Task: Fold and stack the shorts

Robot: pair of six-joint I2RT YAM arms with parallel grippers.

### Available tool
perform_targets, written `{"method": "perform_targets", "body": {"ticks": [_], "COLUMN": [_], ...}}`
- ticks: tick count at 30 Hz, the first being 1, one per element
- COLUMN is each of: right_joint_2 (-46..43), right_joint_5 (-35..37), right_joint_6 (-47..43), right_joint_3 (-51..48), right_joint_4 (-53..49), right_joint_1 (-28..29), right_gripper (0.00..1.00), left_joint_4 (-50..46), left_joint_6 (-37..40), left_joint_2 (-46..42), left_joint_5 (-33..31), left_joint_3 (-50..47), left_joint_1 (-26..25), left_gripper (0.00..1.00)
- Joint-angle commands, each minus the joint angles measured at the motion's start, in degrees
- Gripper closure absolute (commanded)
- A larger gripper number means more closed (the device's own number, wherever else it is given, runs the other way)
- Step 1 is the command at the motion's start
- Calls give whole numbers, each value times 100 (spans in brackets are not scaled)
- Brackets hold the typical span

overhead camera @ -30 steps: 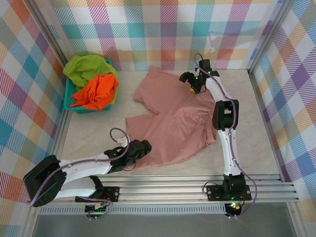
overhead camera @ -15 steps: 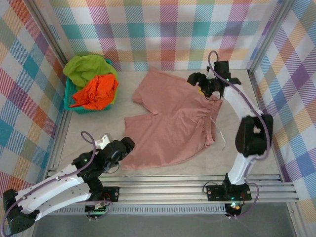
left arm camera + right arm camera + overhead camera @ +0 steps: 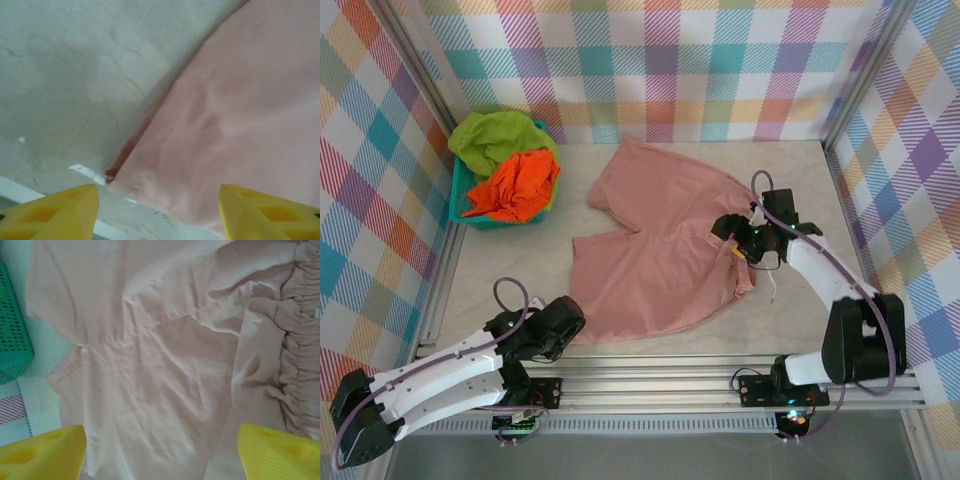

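Note:
The dusty pink shorts (image 3: 660, 250) lie spread flat on the table, waistband toward the right. My left gripper (image 3: 567, 322) stands open at the near left corner of a leg; that hem corner (image 3: 117, 172) lies just ahead of its yellow fingertips (image 3: 60, 212). My right gripper (image 3: 728, 226) hovers open over the gathered waistband (image 3: 300, 340), with the pink cloth (image 3: 160, 390) spread below it. The orange shorts (image 3: 515, 185) and the lime green shorts (image 3: 495, 138) are heaped in the teal basket (image 3: 460, 200) at the back left.
Plaid cloth walls close in the table on three sides. A metal rail (image 3: 720, 365) runs along the near edge. A white drawstring (image 3: 772, 290) trails off the waistband on the right. Bare marble table (image 3: 500, 270) lies between basket and shorts.
My right gripper has swung from the far right corner of the shorts down to mid-waistband. My left gripper has drawn back off the near leg, now open at its corner.

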Motion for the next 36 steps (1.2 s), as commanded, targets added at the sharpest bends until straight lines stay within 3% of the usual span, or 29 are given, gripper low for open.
{"method": "perform_targets", "body": {"ticks": [1,20,28,36], "right_joint_2": [-464,-1179,-1364,-1464], "right_joint_5": [109,217,448,1113], "right_joint_6": [58,35,103,443], "right_joint_3": [-185,-807,-937,-1382], "right_joint_4": [-54,-474,-946,-1475], "right_joint_1": [-49,-140,-153,-211], "right_gripper": [23,23,23,35], "left_joint_4": [33,565,583,280], "left_joint_6": [-179,-179,-167,292], "left_joint_2": [284,1095,993,454], "left_joint_5": [206,313,131,-445], "left_joint_3": [-23,-147,-223,221], "left_joint_1": [30,39,52,116], "left_gripper": [38,64,99,100]}}
